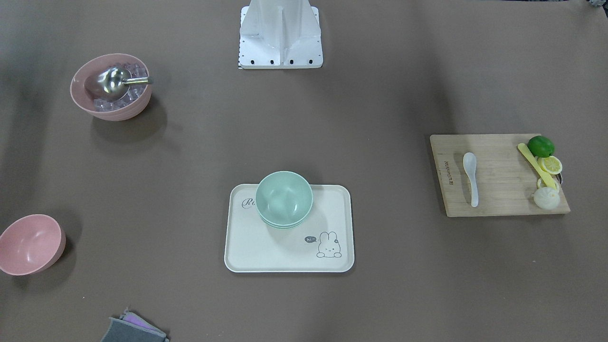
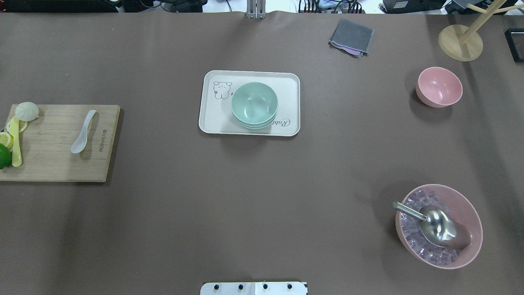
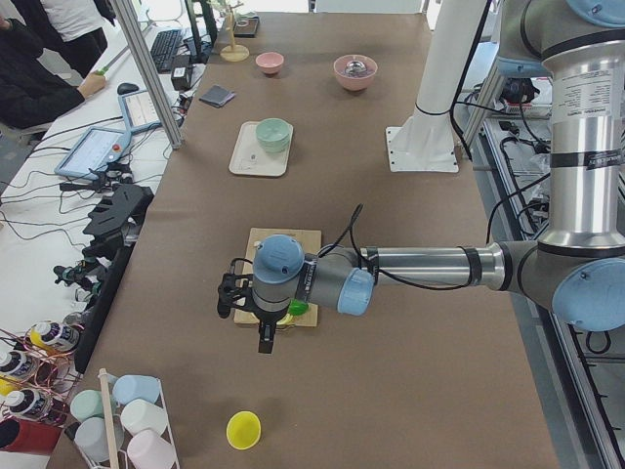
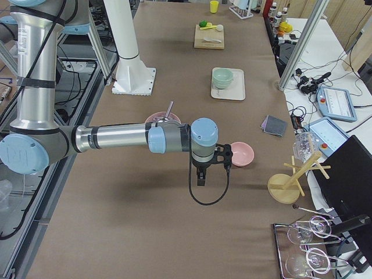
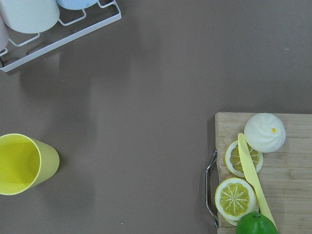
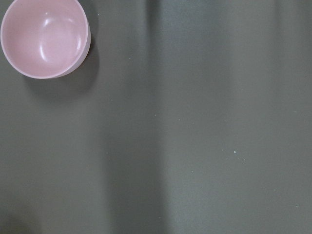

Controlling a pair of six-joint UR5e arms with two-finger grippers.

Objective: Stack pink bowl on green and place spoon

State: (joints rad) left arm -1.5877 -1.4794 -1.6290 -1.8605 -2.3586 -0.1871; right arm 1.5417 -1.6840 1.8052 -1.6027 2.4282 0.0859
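A small empty pink bowl (image 1: 31, 244) (image 2: 439, 87) stands alone on the brown table and shows at the top left of the right wrist view (image 6: 45, 38). Stacked green bowls (image 1: 284, 198) (image 2: 254, 105) sit on a cream tray (image 1: 247, 256) mid-table. A white spoon (image 1: 471, 175) (image 2: 83, 133) lies on a wooden cutting board (image 1: 503, 194). My left gripper (image 3: 264, 337) hangs near the board's outer end. My right gripper (image 4: 199, 177) hangs beside the pink bowl (image 4: 241, 153). Both show only in side views, so I cannot tell whether they are open.
A large pink bowl of ice cubes with a metal scoop (image 2: 438, 225) stands near the robot's right. A lime, lemon slices, a yellow knife and a bun (image 5: 264, 132) lie on the board. A yellow cup (image 5: 22, 163), a grey cloth (image 2: 352, 37) and a wooden stand (image 2: 460, 41) are at the edges.
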